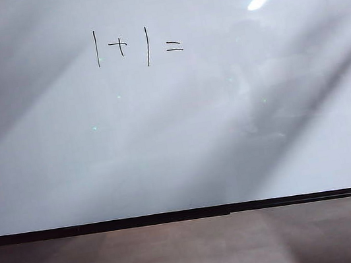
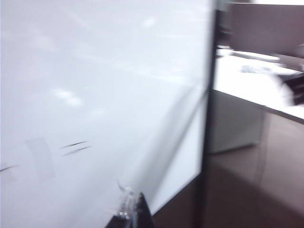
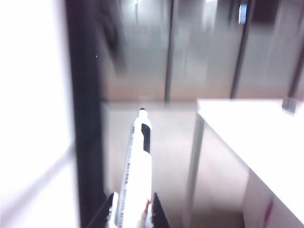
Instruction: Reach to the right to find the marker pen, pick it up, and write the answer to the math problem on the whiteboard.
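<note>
From the front, only the large glossy whiteboard with its thin black rim shows, with the black handwritten sum of one plus one and an equals sign and nothing written after it; neither arm appears there. The right wrist camera shows the right gripper clamped on the slim pale marker pen with its dark tip, beside the board's right edge, a white table nearby. The left gripper sits close to the board, its jaws shut on nothing.
</note>
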Tool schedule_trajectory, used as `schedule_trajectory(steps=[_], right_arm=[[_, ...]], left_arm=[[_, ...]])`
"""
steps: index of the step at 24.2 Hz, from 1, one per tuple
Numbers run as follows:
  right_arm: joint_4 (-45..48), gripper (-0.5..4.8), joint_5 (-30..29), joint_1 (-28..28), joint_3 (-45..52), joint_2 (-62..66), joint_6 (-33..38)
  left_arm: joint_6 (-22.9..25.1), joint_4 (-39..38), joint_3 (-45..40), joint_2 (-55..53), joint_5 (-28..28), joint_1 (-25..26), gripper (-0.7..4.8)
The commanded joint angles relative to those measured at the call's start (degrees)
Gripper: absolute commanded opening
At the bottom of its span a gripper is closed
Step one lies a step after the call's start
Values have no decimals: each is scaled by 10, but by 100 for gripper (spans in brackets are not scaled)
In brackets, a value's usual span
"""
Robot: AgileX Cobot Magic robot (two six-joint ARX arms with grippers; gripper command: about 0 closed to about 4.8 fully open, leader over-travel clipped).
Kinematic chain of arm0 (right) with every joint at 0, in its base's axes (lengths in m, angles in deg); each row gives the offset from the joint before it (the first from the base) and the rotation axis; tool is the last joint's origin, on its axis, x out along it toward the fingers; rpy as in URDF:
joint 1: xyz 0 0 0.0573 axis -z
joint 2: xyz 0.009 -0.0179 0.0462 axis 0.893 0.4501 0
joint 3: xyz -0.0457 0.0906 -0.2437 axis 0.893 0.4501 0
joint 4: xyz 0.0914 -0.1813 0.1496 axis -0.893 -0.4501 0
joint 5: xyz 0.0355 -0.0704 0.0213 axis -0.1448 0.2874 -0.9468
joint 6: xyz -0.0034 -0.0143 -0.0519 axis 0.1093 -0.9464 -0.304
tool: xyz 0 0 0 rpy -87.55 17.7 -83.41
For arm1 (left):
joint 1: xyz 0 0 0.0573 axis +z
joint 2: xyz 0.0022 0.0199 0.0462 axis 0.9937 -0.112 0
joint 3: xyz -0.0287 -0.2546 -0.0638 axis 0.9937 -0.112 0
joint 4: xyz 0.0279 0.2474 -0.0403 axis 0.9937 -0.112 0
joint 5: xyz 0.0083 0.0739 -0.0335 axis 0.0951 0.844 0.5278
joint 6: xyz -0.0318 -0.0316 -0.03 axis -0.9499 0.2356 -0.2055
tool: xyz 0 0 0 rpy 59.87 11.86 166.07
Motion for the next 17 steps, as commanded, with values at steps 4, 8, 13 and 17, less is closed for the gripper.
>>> schedule_trajectory(steps=[4, 8, 13, 17], right_arm=[[-337, -6, -1, -79, -3, -316, 3], [-439, -6, 26, -167, -3, -383, 26], [-419, -6, 32, -260, -3, -363, 78], [-364, -6, 62, -338, -3, -305, 75]], left_arm=[[0, -71, 1, 42, -4, 27, -5], [2, -79, 1, 41, 34, 28, -5], [2, -67, 1, 35, 51, 28, -5], [2, -48, 1, 17, 51, 27, -5]])
